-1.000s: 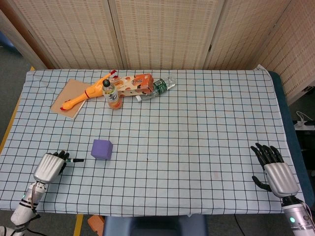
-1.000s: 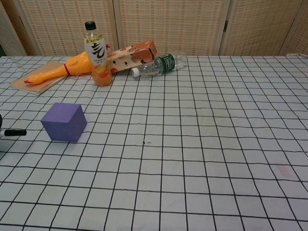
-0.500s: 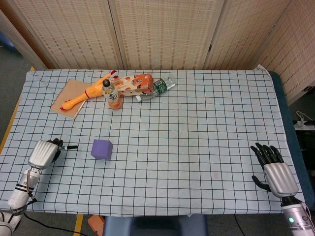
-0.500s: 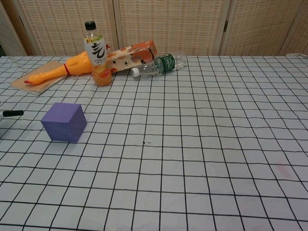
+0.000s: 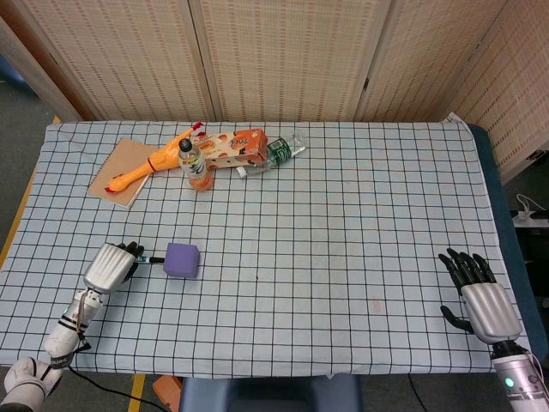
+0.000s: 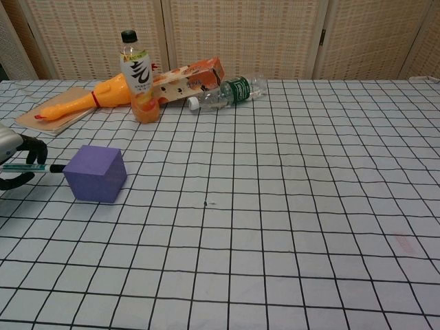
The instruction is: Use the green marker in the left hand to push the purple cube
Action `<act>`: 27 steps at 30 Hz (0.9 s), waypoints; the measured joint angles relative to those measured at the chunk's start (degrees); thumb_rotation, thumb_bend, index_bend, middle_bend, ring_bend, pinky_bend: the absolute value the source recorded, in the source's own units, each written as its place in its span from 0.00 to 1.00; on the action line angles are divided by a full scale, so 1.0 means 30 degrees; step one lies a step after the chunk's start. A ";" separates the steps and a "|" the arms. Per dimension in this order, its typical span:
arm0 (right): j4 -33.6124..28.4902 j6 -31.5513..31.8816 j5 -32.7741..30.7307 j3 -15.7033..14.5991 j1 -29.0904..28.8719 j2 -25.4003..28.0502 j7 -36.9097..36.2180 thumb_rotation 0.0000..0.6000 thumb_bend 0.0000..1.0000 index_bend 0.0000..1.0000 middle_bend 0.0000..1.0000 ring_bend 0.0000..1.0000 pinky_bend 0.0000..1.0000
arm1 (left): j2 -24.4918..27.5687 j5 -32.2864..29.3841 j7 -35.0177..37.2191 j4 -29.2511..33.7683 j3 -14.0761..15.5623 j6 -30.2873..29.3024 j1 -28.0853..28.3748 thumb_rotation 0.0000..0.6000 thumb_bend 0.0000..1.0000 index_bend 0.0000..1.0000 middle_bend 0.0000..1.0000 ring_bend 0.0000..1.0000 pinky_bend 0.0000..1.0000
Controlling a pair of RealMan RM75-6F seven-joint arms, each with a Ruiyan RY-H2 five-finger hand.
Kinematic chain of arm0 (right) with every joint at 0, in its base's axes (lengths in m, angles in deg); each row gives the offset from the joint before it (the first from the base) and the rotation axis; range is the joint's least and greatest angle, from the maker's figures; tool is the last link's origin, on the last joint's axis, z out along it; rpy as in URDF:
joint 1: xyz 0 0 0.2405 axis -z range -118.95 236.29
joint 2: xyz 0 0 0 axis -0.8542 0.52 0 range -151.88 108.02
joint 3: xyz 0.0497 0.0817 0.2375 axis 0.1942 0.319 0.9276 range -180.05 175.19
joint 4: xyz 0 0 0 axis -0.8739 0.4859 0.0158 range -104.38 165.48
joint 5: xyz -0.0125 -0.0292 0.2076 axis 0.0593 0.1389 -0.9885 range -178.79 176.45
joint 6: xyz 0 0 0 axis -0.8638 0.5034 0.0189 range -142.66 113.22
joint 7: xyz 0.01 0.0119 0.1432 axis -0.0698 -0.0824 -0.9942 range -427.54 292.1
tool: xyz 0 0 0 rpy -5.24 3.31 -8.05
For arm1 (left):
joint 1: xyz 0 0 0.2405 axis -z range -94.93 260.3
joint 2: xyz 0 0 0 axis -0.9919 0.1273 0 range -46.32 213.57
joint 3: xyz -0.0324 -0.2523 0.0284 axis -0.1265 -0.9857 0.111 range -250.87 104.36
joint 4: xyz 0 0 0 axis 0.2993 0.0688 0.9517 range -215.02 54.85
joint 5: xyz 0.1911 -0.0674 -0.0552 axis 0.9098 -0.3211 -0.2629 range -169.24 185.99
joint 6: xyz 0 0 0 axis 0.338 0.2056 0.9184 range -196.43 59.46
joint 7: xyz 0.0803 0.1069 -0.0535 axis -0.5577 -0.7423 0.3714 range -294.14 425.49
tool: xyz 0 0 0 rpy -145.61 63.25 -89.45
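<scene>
The right hand (image 5: 477, 292) lay at the table's (image 5: 360, 223) near right corner, fingers spread and holding nothing, well apart from the work. Nearer the left edge, the left hand (image 5: 114, 263) gripped the green marker (image 5: 154, 259), held level and low so its dark tip met the purple cube's (image 5: 182, 259) left face, which judged right for a sideways shove. At the far side, a rubber chicken (image 5: 153, 161), orange bottle (image 5: 196, 165), carton (image 5: 238, 146) and clear bottle (image 5: 280, 152) lay clustered, clear of the cube's likely path.

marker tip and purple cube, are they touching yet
Touching. In the chest view the green marker held by the left hand ends right at the purple cube with no gap showing.
</scene>
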 measured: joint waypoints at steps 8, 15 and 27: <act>-0.0051 0.0274 0.0160 -0.0023 0.0121 0.0214 -0.0300 1.00 0.18 0.00 0.00 0.00 0.00 | -0.0162 -0.0074 -0.0454 0.0379 -0.0021 0.0086 0.0378 1.00 0.56 0.80 0.80 0.71 0.86; -0.0073 0.0309 0.0240 -0.0034 0.0129 0.0307 -0.0492 1.00 0.18 0.00 0.00 0.00 0.00 | -0.0333 -0.0009 -0.1018 0.0805 0.0083 0.0135 0.0682 1.00 0.56 0.80 0.80 0.71 0.86; -0.0153 0.0498 0.0641 -0.0179 0.0204 0.0565 -0.0932 1.00 0.18 0.00 0.00 0.00 0.00 | -0.0796 0.0125 -0.2219 0.2076 -0.0031 0.0018 0.1770 1.00 0.56 0.80 0.81 0.73 0.88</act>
